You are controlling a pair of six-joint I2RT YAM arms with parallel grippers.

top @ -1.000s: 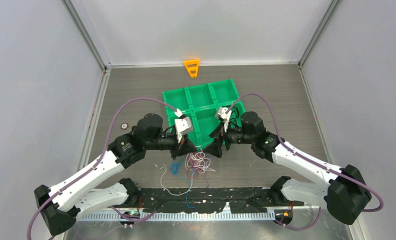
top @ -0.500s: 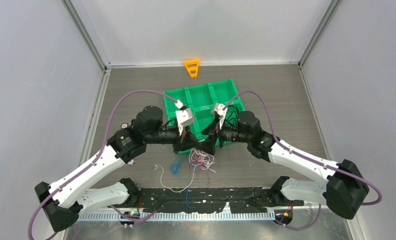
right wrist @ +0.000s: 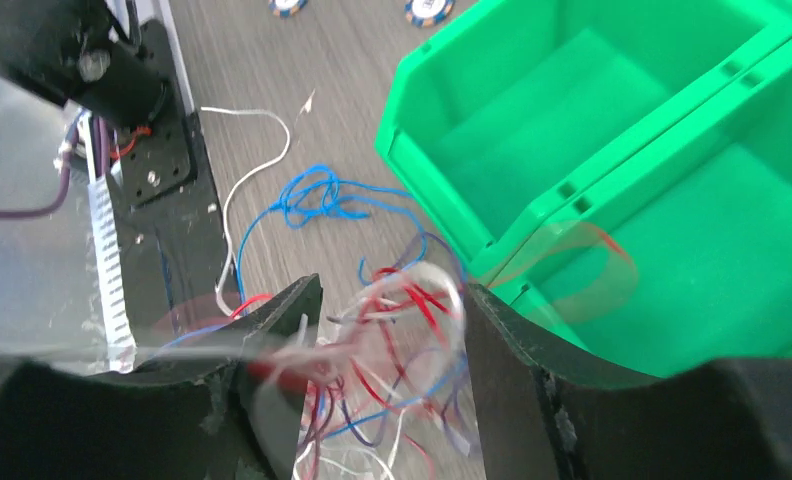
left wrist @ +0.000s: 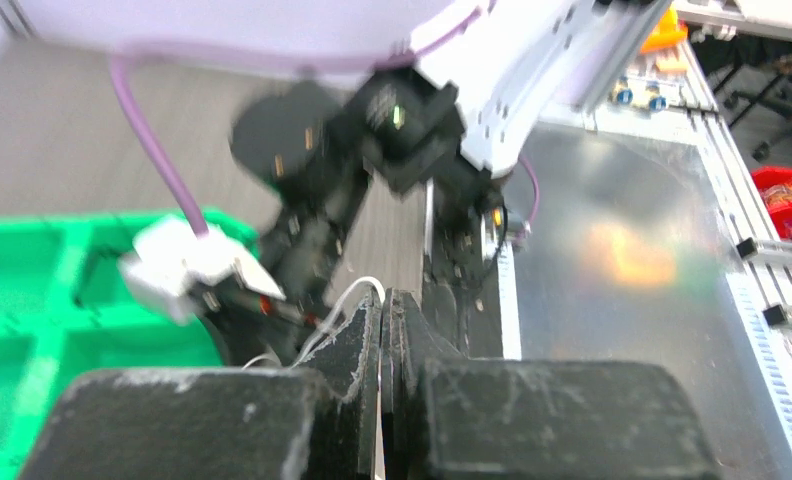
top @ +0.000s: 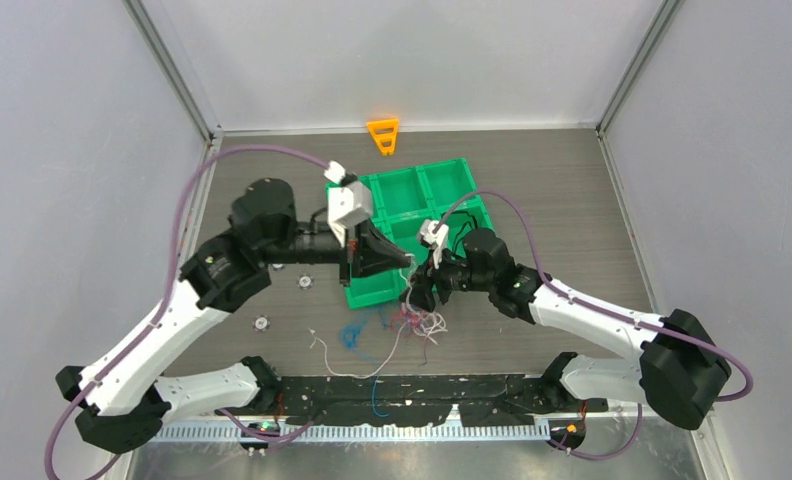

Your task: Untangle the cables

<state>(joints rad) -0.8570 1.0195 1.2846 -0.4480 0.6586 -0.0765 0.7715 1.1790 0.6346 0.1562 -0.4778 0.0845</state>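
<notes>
The cables are a tangle of red, white, purple and blue wires [top: 419,322] on the table in front of the green tray [top: 450,182]. My left gripper [top: 400,263] is raised over the tray's near edge. In the left wrist view it [left wrist: 384,302] is shut on a thin white wire [left wrist: 350,296] that runs down toward the tangle. My right gripper [top: 418,296] is open just above the tangle. In the right wrist view its jaws [right wrist: 392,295] stand wide apart with the blurred tangle [right wrist: 402,330] between them. A blue wire [right wrist: 317,195] and a white wire [right wrist: 257,160] lie apart to the left.
A loose blue wire [top: 352,333] and a long white wire [top: 357,368] lie near the front rail. Small silver discs [top: 305,281] sit left of the tray. An orange piece [top: 383,135] stands at the back. The tray's corner [right wrist: 442,215] is close to my right jaw.
My left gripper has risen with the white wire, pulling it taut. My right gripper has come down toward the tangle, which shifted slightly right.
</notes>
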